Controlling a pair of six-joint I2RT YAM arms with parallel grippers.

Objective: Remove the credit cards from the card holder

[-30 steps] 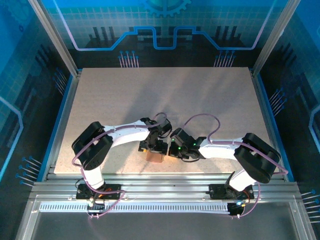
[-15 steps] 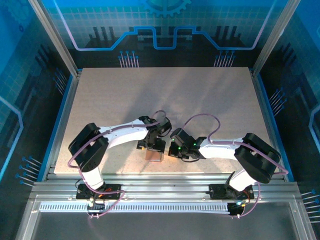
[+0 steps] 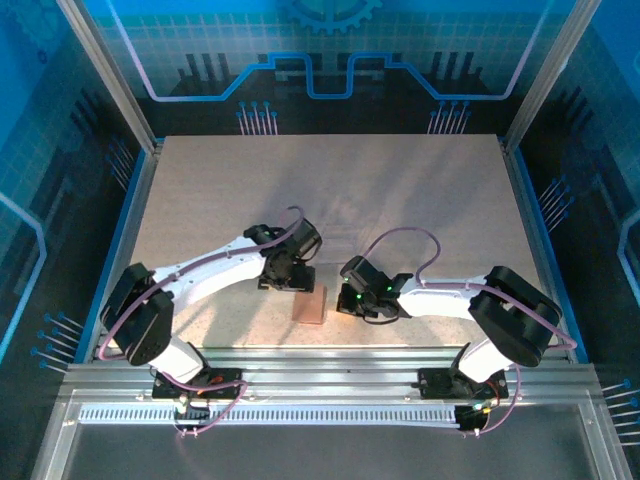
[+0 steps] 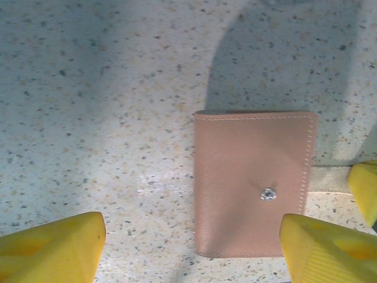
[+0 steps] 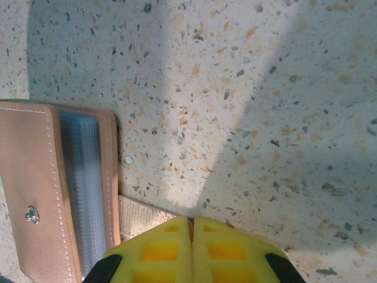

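So the card holder (image 4: pixel 250 183) is lying shut and flat on the speckled counter (image 4: pixel 106 88), snap stud (image 4: pixel 268 193) facing up, near the front edge between the two arms. It looks like soft, light leather, so I'd expect it to slide or flop if you just poke it. The cards tucked inside are probably thin, stiff and slick. Best bite imo is the open side, where the blue-grey sleeves (image 5: pixel 85 188) peek out. The left pincer (image 4: pixel 191 236) hangs over it spread wide, holding nothing. The right pincer (image 5: pixel 191 230) is closed tight, tips at a pale tab (image 5: pixel 138 215) beside the card holder; can't tell if it's actually nipped. The counter's flat, with plenty of room behind.
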